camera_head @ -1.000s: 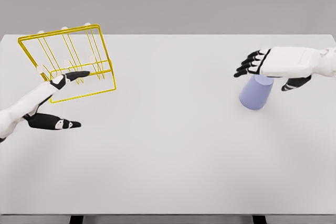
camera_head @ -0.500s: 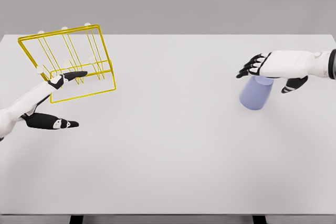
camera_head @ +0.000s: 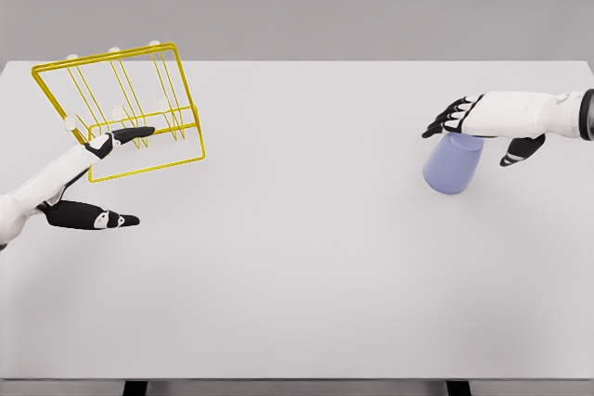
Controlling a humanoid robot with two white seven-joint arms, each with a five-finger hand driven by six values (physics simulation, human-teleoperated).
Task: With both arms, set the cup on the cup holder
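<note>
Head view: cup [camera_head: 452, 163] under right robot hand [camera_head: 478, 121], holder [camera_head: 121, 108] far left.

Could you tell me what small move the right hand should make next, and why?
Probably lower the right hand and close its fingers around the cup. The hand hovers open over the cup's far end, thumb spread to one side, not gripping, while the yellow cup holder sits far across the table by the left hand.

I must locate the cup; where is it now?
In the head view the cup stands on the table's right side, just under the right hand, far from the yellow holder.
</note>
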